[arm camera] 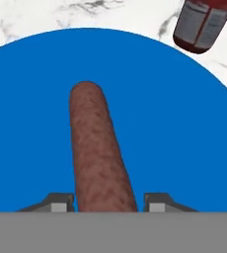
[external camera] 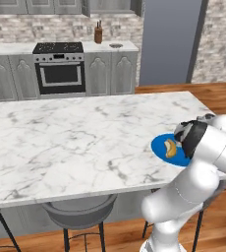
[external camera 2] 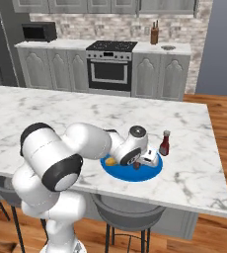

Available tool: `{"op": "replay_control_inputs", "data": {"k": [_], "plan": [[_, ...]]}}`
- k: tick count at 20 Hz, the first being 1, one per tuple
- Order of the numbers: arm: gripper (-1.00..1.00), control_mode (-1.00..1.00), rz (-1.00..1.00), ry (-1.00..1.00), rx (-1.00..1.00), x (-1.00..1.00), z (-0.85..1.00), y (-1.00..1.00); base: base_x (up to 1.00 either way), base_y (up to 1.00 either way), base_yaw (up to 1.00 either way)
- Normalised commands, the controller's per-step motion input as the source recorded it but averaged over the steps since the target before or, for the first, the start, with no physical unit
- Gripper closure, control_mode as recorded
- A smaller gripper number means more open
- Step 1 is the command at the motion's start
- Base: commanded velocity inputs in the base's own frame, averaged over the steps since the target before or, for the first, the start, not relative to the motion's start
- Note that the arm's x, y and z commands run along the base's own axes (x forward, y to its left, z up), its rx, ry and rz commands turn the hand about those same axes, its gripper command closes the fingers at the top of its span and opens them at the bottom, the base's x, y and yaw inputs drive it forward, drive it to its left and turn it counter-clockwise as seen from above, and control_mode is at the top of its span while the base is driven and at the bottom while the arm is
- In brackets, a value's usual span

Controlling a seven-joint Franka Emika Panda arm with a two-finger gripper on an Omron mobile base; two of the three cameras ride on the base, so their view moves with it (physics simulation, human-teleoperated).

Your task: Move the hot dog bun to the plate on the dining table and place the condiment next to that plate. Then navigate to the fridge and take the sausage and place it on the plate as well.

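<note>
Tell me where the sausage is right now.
In the hand view the sausage lies over the blue plate, between the gripper fingertips, with the ketchup bottle just off the plate's rim.

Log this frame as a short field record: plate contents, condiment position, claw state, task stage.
surface: dining table, white marble
plate: blue, near the table's front edge
on plate: hot dog bun and sausage
condiment: upright on the table beside the plate, not on it
claw: low over the plate, fingers standing clear either side of the sausage
task stage: bun, condiment and sausage all appear placed; release looks under way
</note>
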Motion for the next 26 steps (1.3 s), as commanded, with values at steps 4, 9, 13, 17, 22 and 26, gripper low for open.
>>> {"op": "replay_control_inputs", "data": {"k": [4, 9, 13, 17, 22, 26], "plan": [[-1.0, -1.0, 0.0, -0.07, 0.0, -0.04, 0.0, -0.06, 0.0, 0.0, 0.0], [-1.0, -1.0, 0.0, -0.12, -0.02, -0.26, 0.39, 0.08, 0.0, 0.0, 0.0], [-1.0, -1.0, -0.03, -0.07, -0.07, -0.31, 0.77, 0.37, 0.0, 0.0, 0.0], [-1.0, -1.0, -0.05, -0.01, -0.02, -0.45, 1.0, 0.57, 0.0, 0.0, 0.0], [-1.0, -1.0, -0.02, 0.12, 0.0, -0.77, 0.93, 0.89, 0.0, 0.0, 0.0], [-1.0, -1.0, 0.0, 0.25, 0.0, -0.98, 0.6, 1.0, 0.0, 0.0, 0.0]]}}
